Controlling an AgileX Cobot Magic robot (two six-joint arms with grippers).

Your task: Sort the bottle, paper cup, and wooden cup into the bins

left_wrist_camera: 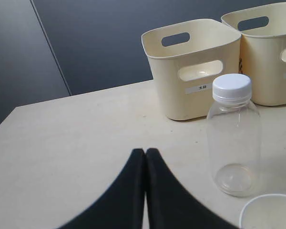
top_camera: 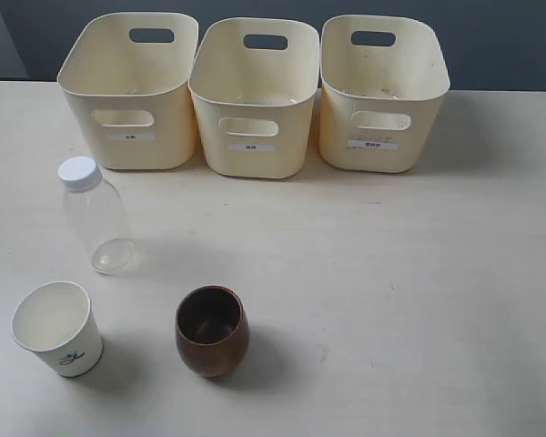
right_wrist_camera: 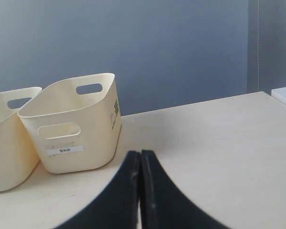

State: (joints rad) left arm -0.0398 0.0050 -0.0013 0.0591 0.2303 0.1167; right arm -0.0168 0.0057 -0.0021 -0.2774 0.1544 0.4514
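Well, from the exterior view, the pale table [top_camera: 419, 300] has three cream bins lined up along its far side: the left bin [top_camera: 168, 137], the middle bin [top_camera: 291, 150] and the right bin [top_camera: 419, 137], nearly touching each other. Their small front labels are too small to read. The bottle [top_camera: 96, 218] stands upright just in front of the left bin. The paper cup [top_camera: 59, 330] sits nearer the front edge, and the wooden cup [top_camera: 212, 332] stands to its right, a little apart. Nothing lies between these three things and the bins.

From the left wrist view, the left gripper [left_wrist_camera: 145, 151] has its black fingers pressed together, holding nothing, well above the table. The bottle [left_wrist_camera: 233, 138] stands close beside it, and only a slice of the paper cup [left_wrist_camera: 269, 212] rim shows at the frame's edge. The left bin [left_wrist_camera: 167, 90] is behind the bottle; the middle bin [left_wrist_camera: 267, 71] is cut off.

From the right wrist view, the right gripper [right_wrist_camera: 139, 153] is likewise closed and empty above bare table. The right bin [right_wrist_camera: 95, 138] stands beyond it, and the middle bin [right_wrist_camera: 9, 152] is partly out of frame. A grey-blue wall [right_wrist_camera: 181, 47] fills the background.
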